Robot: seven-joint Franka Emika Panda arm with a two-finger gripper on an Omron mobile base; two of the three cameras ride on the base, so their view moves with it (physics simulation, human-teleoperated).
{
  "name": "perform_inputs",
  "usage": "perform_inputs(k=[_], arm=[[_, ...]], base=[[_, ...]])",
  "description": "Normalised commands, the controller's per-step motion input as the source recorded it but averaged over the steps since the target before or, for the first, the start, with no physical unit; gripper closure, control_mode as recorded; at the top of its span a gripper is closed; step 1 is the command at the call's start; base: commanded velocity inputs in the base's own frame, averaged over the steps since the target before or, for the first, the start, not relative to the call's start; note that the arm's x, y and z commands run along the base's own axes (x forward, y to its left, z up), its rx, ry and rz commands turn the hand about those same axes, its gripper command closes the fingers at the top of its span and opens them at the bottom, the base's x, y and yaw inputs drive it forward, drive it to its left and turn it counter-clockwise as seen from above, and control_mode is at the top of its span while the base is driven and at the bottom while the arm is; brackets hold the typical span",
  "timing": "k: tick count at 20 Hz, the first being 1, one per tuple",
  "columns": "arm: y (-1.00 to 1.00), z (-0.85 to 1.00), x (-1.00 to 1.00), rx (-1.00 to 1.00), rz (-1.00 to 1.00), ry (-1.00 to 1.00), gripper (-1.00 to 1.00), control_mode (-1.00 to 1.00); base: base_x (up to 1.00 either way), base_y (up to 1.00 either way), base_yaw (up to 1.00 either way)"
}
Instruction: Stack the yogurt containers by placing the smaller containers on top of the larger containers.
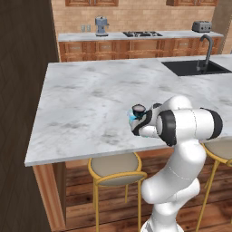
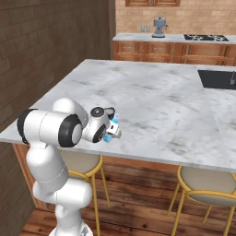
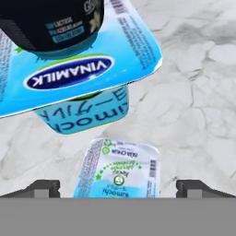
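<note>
Hovering over the tiny light-blue cup (image 3: 119, 171), which is sitting right between the two spread fingertips (image 3: 44, 188), the gripper (image 3: 118, 189) is standing wide open and holding nothing. Just beyond it, the dark cup (image 3: 48, 25) is already resting on the foil lid of the squarish light-blue tub (image 3: 87, 73), all on the marble counter (image 3: 193, 92). Judging by looks, the tiny cup is handling as light, thin plastic with a slick printed foil top, so pinching its flat side walls gently is seeming safest.
</note>
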Motion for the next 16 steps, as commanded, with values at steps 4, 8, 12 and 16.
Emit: perform_inputs(k=[4,8,12,16], arm=[[-0.01,-0.13,0.03,-0.03,0.00,0.00,-1.00,-1.00],[0.00,-0.02,0.00,0.00,0.00,0.00,-1.00,-1.00],[0.00,-0.05,0.04,0.00,0.00,-0.02,-1.00,-1.00],[0.00,-0.06,0.04,0.00,0.00,-0.03,-1.00,-1.00]], base=[[0.00,0.00,0.00],[0.00,0.00,0.00],[0.00,0.00,0.00],[0.00,0.00,0.00]])
